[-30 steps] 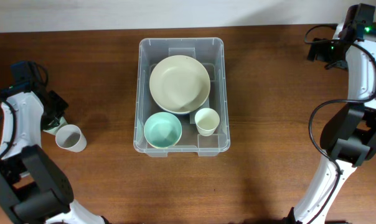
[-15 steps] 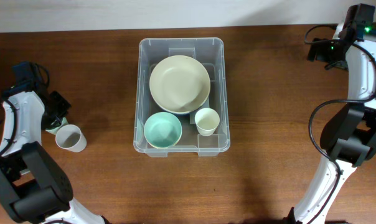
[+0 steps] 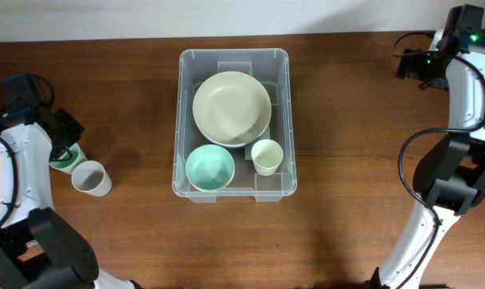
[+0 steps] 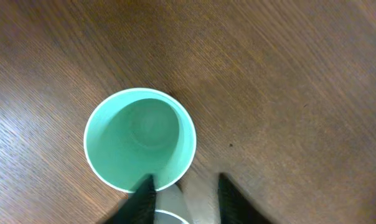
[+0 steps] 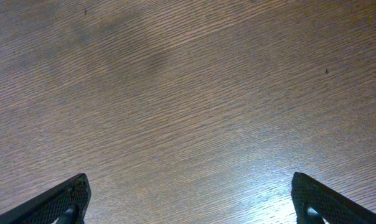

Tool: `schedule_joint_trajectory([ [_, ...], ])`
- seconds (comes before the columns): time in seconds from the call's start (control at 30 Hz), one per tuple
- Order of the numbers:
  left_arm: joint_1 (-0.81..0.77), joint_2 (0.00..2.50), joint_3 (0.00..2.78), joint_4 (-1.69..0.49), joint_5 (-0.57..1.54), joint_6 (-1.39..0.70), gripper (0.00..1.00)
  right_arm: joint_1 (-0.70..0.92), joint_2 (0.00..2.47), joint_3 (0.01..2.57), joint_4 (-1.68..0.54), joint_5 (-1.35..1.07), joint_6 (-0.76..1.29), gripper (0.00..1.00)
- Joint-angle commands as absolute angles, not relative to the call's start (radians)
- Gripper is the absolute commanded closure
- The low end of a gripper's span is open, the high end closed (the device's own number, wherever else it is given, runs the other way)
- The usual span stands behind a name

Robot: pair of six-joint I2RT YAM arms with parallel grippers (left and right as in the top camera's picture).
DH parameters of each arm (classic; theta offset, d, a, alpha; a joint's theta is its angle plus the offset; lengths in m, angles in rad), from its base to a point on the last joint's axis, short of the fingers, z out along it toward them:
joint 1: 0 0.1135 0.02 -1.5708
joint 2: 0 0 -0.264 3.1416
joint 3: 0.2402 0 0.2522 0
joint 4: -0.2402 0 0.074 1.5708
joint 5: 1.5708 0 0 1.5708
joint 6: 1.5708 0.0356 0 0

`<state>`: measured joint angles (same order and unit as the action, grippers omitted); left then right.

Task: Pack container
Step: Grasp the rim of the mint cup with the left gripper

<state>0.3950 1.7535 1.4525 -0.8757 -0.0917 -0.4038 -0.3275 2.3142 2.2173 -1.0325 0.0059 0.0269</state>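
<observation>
**L claw over loose cups; container off to its right**

Container (image 3: 179, 120) is found mid-desk (image 3: 347, 160), nearer the far edge, long axis running far edge to near edge. Packed inside: plate (image 3: 231, 107) at the far end, teal bowl (image 3: 209, 168) at the near-left corner, cream cup (image 3: 266, 156) at the near-right.

Two cups are not yet packed, both close to the desk's left edge. Teal cup (image 4: 140, 138) is upright, mouth up. Pale cup (image 3: 90, 177) is just beside it, toward the near edge.

L claw (image 4: 187, 202) is seen right above these. Jaws are part-way apart: one finger is over the teal cup's rim, the other outside it. Nothing is pinched, i.e. released, no load. R claw (image 5: 188, 186) is spread wide over bare wood by the far right corner, empty.

Key relation: container lies to the right of L claw, well apart. L arm is judged far nearer the cups than R arm, so pick + carry rightward is expected from L. Free room in the container is judged tight; nesting prob. needed.
</observation>
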Motion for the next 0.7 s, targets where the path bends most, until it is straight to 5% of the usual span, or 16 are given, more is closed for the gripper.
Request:
schedule_joint_trajectory([
  [0.0,0.397,1.753,1.464,-0.868,-0.081,-0.388,0.54,-0.327,2.297,2.210,-1.032,0.004,0.039,0.01],
  [0.33,0.396,1.841,1.460,-0.855,-0.071,-0.388,0.47,-0.327,2.297,2.210,-1.032,0.004,0.039,0.01],
  [0.67,0.396,1.916,1.460,-0.844,-0.075,-0.388,0.58,-0.327,2.297,2.210,-1.032,0.004,0.039,0.01],
])
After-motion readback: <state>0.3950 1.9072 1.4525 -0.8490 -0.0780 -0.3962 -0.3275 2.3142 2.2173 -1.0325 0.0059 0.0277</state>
